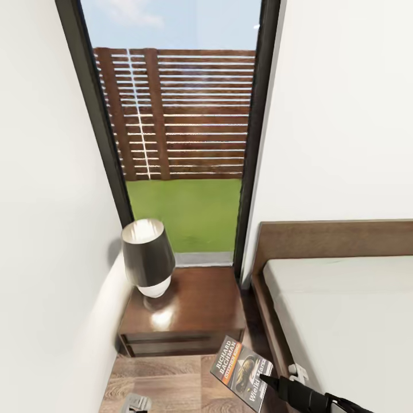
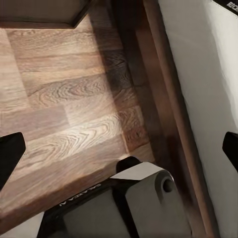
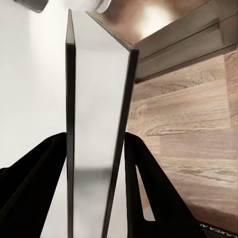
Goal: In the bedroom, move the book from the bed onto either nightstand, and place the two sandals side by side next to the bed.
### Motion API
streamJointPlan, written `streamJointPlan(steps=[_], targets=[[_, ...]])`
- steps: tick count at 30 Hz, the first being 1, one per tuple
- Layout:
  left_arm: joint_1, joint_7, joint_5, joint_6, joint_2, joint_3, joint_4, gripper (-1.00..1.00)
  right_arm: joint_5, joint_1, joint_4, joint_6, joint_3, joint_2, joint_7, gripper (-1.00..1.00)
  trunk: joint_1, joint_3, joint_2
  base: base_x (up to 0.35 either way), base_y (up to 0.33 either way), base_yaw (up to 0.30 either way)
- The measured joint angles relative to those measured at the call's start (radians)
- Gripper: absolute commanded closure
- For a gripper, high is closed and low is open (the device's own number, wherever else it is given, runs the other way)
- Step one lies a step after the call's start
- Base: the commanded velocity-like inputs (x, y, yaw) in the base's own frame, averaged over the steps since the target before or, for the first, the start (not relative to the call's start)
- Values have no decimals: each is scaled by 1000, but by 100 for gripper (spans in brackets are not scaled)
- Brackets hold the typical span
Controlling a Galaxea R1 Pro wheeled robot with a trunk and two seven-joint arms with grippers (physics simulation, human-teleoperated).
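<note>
One book [image 1: 242, 368], dark cover, orange band | clamped in right gripper [image 3: 96, 163] | left gripper [image 2: 119, 148] spread wide

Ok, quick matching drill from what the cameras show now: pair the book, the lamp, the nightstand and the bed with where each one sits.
Things:
1. book
2. lamp
3. nightstand
4. bed

Places:
A. standing on the nightstand's top, at its left
B. below the window, between the left wall and the bed
C. held off the floor in the right pincer
D. along the right, headboard against the wall

Pairs: 1-C, 2-A, 3-B, 4-D
</note>
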Motion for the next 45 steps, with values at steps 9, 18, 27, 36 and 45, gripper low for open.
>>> streamJointPlan(steps=[9, 18, 27, 36, 45], targets=[[0, 0, 0, 0, 0, 0, 0, -100, 0, 0, 0, 0, -1, 0, 0, 100, 0, 0, 0, 289, 0, 0], [0, -1, -2, 0, 0, 0, 0, -100, 0, 0, 0, 0, -3, 0, 0, 100, 1, 0, 0, 29, 0, 0], [0, -10, -1, 0, 0, -4, -6, -100, 0, 0, -1, 0, -3, -1, 0, 100, 1, 0, 0, 0, 0, 0], [-15, -328, 2, 138, -4, -3, -273, -100, 0, 0, -1, 1, -3, -3, 0, 100, 1, 0, 0, 0, 0, 0], [-15, -529, 183, 510, 56, 5, -773, -100, 0, 0, -1, 1, -3, -3, 0, 100, 0, 0, 0, 0, 0, 0]])
